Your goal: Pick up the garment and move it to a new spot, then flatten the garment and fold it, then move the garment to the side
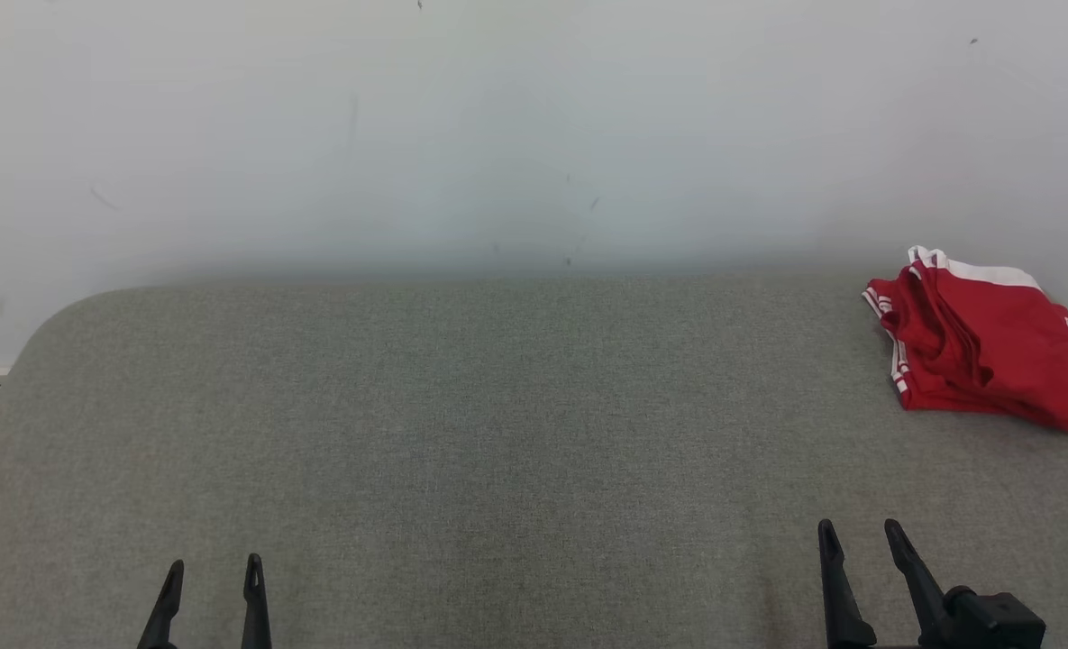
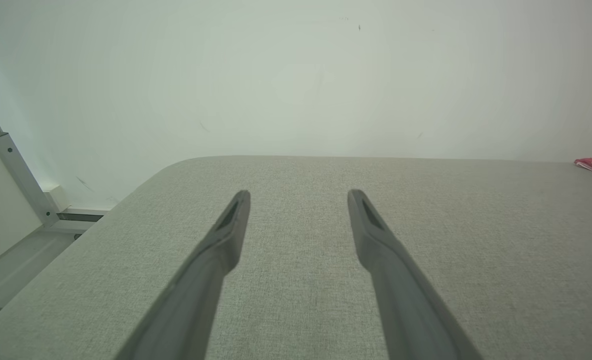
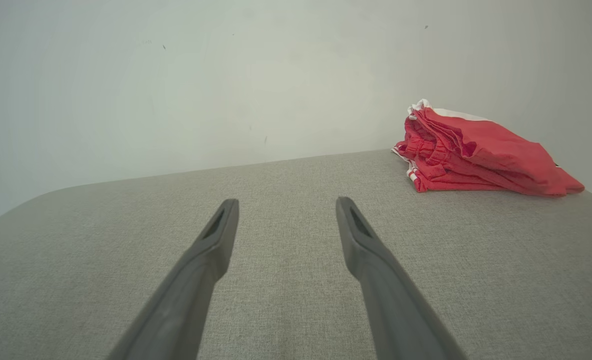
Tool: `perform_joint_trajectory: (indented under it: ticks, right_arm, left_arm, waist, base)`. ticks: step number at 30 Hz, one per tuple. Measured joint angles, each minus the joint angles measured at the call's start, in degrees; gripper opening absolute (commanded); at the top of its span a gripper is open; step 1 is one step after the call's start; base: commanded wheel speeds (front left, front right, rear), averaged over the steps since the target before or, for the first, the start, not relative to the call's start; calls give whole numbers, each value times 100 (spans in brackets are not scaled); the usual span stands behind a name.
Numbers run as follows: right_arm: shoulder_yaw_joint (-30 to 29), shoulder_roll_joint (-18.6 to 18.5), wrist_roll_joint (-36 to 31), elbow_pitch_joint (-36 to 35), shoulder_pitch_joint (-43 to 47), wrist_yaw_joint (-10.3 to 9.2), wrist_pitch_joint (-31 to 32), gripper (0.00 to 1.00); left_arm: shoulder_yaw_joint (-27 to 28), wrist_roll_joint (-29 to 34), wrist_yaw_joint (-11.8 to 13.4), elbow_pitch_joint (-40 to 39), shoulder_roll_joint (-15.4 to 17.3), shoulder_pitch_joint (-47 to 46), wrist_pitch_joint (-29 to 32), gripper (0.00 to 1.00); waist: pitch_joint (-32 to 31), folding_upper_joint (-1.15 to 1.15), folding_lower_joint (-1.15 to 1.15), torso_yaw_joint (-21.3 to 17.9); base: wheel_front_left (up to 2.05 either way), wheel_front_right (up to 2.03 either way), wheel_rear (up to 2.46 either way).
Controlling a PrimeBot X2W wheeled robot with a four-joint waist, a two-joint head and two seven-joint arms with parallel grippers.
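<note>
Garment (image 1: pixel 984 347) well beyond right gripper (image 1: pixel 858 528)

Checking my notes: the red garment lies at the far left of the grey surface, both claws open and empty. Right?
No: the head view shows the garment at the far right. The left claw and the right claw are open and empty.
</note>
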Motion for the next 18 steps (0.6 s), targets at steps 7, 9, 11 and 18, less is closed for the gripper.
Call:
perform_joint_trajectory:
  ticks: [7, 9, 11, 18]
  right_arm:
    - [12, 1, 27, 44, 15, 0, 1, 0]
    - [11, 3, 29, 165, 51, 0, 7, 0]
    - [10, 4, 31, 279, 108, 0, 8, 0]
    - [-20, 11, 613, 419, 121, 0, 159, 0]
  left_arm:
    - [-1, 5, 49, 12, 20, 12, 1, 0]
    - [-27, 5, 48, 118, -37, 62, 10, 0]
    - [-59, 4, 48, 225, -81, 113, 12, 0]
    - [21, -509, -60, 365, -203, 149, 167, 0]
  waist:
    - [-20, 0, 0, 7]
    - [-20, 0, 0, 7]
    - [-20, 0, 0, 7]
    - [3, 0, 0, -3]
  base:
    - [0, 0, 0]
    - [0, 0, 0]
    - [0, 0, 0]
    - [0, 0, 0]
